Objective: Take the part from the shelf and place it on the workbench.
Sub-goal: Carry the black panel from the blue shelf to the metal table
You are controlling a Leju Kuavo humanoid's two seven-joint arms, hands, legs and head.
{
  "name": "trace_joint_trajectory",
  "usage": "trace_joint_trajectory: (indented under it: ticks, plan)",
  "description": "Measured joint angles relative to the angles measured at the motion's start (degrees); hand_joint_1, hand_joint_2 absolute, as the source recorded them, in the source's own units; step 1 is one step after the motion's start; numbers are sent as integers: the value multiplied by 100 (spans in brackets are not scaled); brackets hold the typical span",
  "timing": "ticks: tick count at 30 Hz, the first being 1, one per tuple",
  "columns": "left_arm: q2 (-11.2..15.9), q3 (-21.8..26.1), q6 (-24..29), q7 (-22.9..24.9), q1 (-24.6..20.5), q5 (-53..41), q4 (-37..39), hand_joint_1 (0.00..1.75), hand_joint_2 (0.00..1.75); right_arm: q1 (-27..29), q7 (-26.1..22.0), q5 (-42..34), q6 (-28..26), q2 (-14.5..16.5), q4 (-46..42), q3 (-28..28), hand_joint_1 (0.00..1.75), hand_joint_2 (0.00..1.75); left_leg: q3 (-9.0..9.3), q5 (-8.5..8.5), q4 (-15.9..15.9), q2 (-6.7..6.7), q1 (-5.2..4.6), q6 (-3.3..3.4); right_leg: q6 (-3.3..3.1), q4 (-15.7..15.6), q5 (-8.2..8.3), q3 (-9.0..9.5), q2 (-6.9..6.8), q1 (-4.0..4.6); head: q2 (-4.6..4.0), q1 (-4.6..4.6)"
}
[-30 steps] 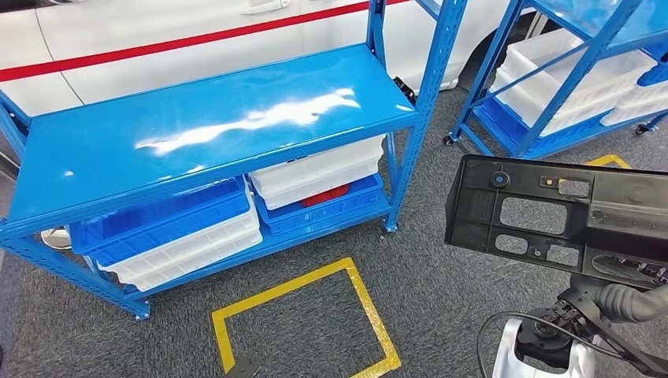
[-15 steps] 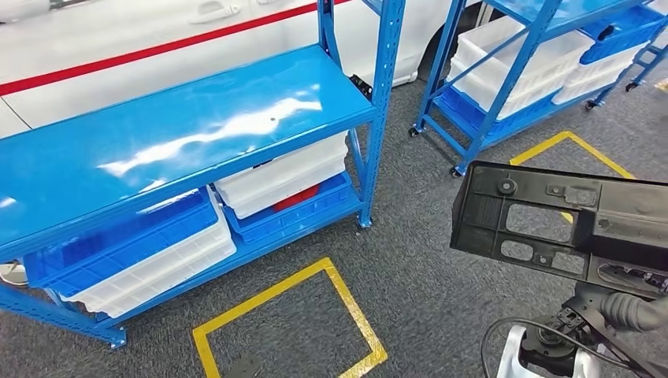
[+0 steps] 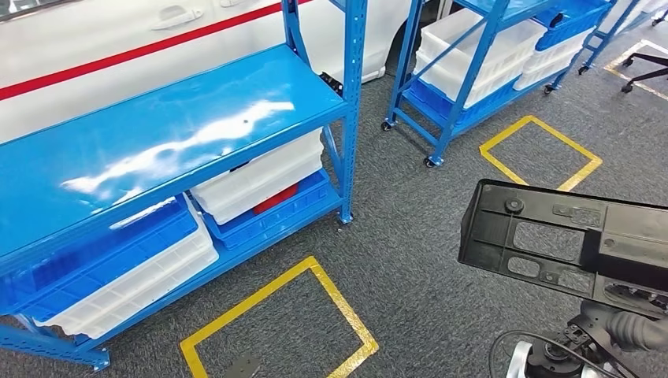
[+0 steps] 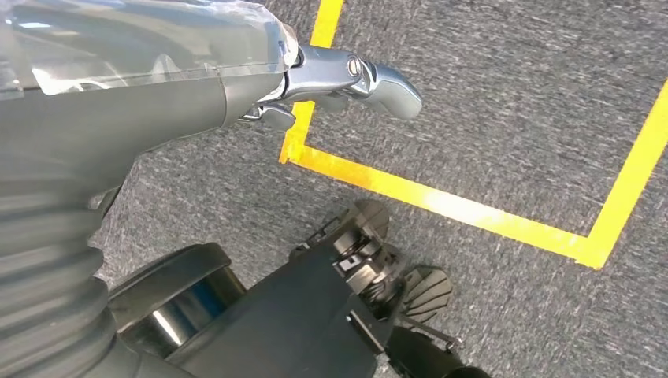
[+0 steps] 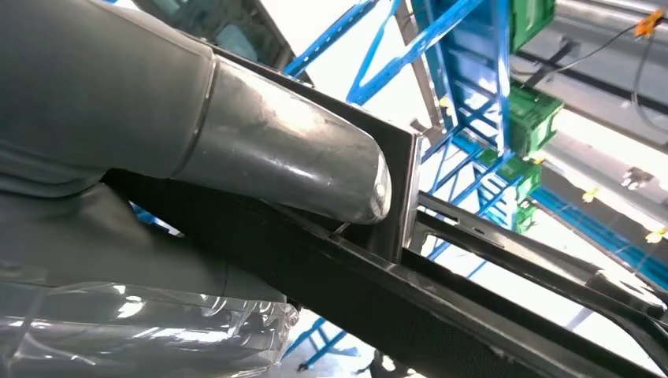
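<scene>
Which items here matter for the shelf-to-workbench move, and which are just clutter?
Job:
black part, held by right hand
blue shelf, its top bare

Lying about:
white bins
second rack
yellow floor squares
white car
left hand, holding nothing

The part [image 3: 567, 240] I'm carrying is a flat black plastic panel, long and roughly rectangular, with several rectangular cut-outs, a round boss near its far left corner and raised ribs along its edges. It sits nearly level above the grey carpet in front of me on my right side, clear of the blue shelf [image 3: 157, 134], whose glossy top board lies well off to my left. From my right wrist, the panel's [image 5: 394, 307] dark edge runs under my thumb.
</scene>
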Motion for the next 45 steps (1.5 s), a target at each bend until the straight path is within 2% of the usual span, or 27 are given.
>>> trace_joint_trajectory:
  ticks: [2, 4, 6, 8, 9, 10, 12, 13, 14, 16, 18, 20, 22, 23, 25, 27, 29, 30, 31, 33, 35, 37, 39, 40, 42, 44, 45]
  plan:
    - [-1, 11, 21, -23, -5, -9, 0, 0, 175, 8, 42, 100, 63, 1, 41, 62, 175, 0, 7, -11, 1, 54, -5, -62, -82, -15, 4, -20, 83, 18, 0, 0]
    - [-2, 15, 36, -36, -15, -14, 0, 0, 175, 8, 67, 161, 99, 2, 82, 135, 175, 0, -29, -117, 115, -24, 20, -132, -156, -38, 25, -27, 141, 4, 0, 1]
    - [-2, 15, 64, -47, -10, -21, 0, 0, 175, 2, 71, 183, 122, 4, 123, 204, 175, 0, -252, -450, 639, -190, 40, -178, -220, -54, 46, -32, 189, -5, 0, 1]
    - [-2, 15, 126, -87, 9, -37, 0, 0, 175, -1, 72, 188, 138, 5, 169, 255, 175, 0, -606, -805, 1422, -262, 42, -188, -250, -49, 56, -50, 258, 9, 0, 1]
    - [-2, 16, 161, -123, 16, -44, 0, 0, 175, 0, 73, 188, 142, 5, 192, 268, 175, 0, -721, -860, 1665, -271, 42, -186, -254, -45, 59, -57, 302, 17, 0, 1]
    - [-2, 16, 193, -164, 19, -50, 0, 0, 175, 0, 73, 188, 142, 5, 211, 276, 175, 0, -733, -796, 1683, -275, 41, -175, -256, -39, 61, -59, 353, 23, 0, 1]
    - [-2, 17, 243, -231, 17, -62, 0, 0, 175, 1, 74, 185, 142, 5, 231, 283, 175, 0, -447, -397, 1069, -367, 41, -124, -251, -28, 64, -53, 474, 31, 0, 1]
    - [1, 19, 261, -249, 18, -69, 0, 0, 175, 0, 74, 184, 142, 7, 234, 287, 175, 0, -251, -219, 652, -500, 45, -86, -239, -23, 70, -55, 533, 36, 0, 1]
    - [4, 22, 274, -259, 21, -75, 0, 0, 175, -1, 75, 181, 142, 8, 236, 294, 175, 0, -99, -100, 316, -616, 47, -58, -218, -17, 80, -66, 596, 35, 0, 1]
    - [11, 28, 285, -265, 31, -84, 0, 0, 175, 5, 80, 173, 142, 11, 240, 305, 175, 0, 11, -61, 57, -720, 35, -25, -146, -19, 115, -109, 716, 10, 0, 0]
    - [13, 32, 285, -267, 23, -89, 0, 0, 175, 21, 84, 163, 142, 8, 242, 309, 175, 0, 30, -17, -2, -593, 30, 19, -66, -34, 151, -141, 794, -13, 0, -1]
    - [13, 36, 279, -273, 2, -93, 0, 0, 175, 32, 84, 155, 142, 4, 240, 308, 175, 0, 61, 47, -91, -454, 51, 92, -16, 145, 22, -240, 611, 4, 0, 1]
    - [11, 38, 272, -278, 2, -96, 0, 0, 175, 38, 84, 149, 142, 2, 242, 307, 175, 0, 67, 71, -127, -310, 49, 132, 18, 765, -327, -534, 343, 10, 0, 1]
    - [11, 38, 268, -278, 8, -97, 0, 0, 175, 44, 85, 147, 142, 2, 247, 306, 175, 0, 61, 69, -124, -236, 42, 137, 37, 1133, -486, -708, 289, -1, 0, 1]
    - [11, 39, 253, -278, 13, -104, 0, 0, 175, 61, 84, 128, 142, 2, 256, 302, 175, 0, 52, 56, -109, -83, 33, 135, 69, 1474, -543, -853, 239, -24, 0, 1]
    - [8, 39, 218, -277, 0, -114, 0, 0, 175, 70, 80, 101, 142, 2, 258, 301, 175, 0, 57, 25, -79, 56, 35, 110, 83, 956, -240, -549, 126, -36, 0, 1]
    - [2, 39, 176, -268, -19, -132, 0, 0, 175, 70, 75, 77, 133, 3, 254, 302, 175, 0, 69, -27, -36, 168, 12, 56, 38, 233, -14, -151, -119, -8, 0, 1]
    - [1, 39, 157, -261, -27, -144, 0, 0, 175, 70, 74, 68, 124, 4, 250, 301, 175, 0, 76, -48, -21, 216, -3, 26, 1, 33, 24, -50, -189, 12, 0, 1]
    - [0, 39, 142, -253, -33, -156, 0, 0, 175, 71, 73, 63, 115, 5, 245, 300, 175, 0, 82, -61, -15, 262, -17, -6, -41, -21, 12, -36, -194, 33, 0, 1]
    - [-1, 39, 124, -245, -46, -168, 0, 0, 175, 75, 73, 61, 98, 7, 233, 295, 175, 0, 99, -85, -20, 339, -13, -72, -111, -36, 41, -54, -47, 37, 0, 1]
    - [-2, 39, 120, -244, -63, -172, 0, 0, 175, 74, 71, 61, 85, 10, 219, 295, 175, 0, 50, -243, 157, 141, 18, -136, -182, -71, 73, -54, 80, 13, 0, 0]
    - [-2, 39, 119, -243, -60, -175, 0, 0, 175, 72, 71, 61, 73, 14, 209, 303, 175, 0, -210, -613, 788, -177, 42, -171, -234, -86, 94, -57, 205, 0, 0, -1]
    - [-2, 39, 118, -239, -35, -176, 0, 0, 175, 73, 74, 61, 59, 15, 209, 308, 175, 0, -566, -911, 1549, -271, 45, -179, -254, -81, 102, -69, 359, 11, 0, -1]
    - [-1, 39, 118, -236, -26, -176, 0, 0, 175, 73, 74, 61, 53, 15, 209, 307, 175, 0, -650, -908, 1703, -278, 44, -173, -255, -76, 105, -72, 445, 16, 0, -1]
    - [0, 39, 118, -228, -23, -176, 0, 0, 175, 73, 76, 61, 44, 15, 208, 305, 175, 0, -505, -584, 1330, -329, 45, -141, -248, -57, 109, -71, 617, 20, 0, 0]
    - [1, 40, 113, -226, -22, -174, 0, 0, 175, 74, 79, 63, 39, 19, 206, 305, 175, 0, -159, -196, 513, -600, 58, -88, -217, -31, 113, -83, 779, 19, 0, 0]
    - [1, 40, 109, -223, -19, -172, 0, 0, 175, 75, 81, 65, 39, 21, 204, 306, 175, 0, -46, -99, 235, -722, 63, -69, -186, -23, 123, -102, 853, 15, 0, 0]
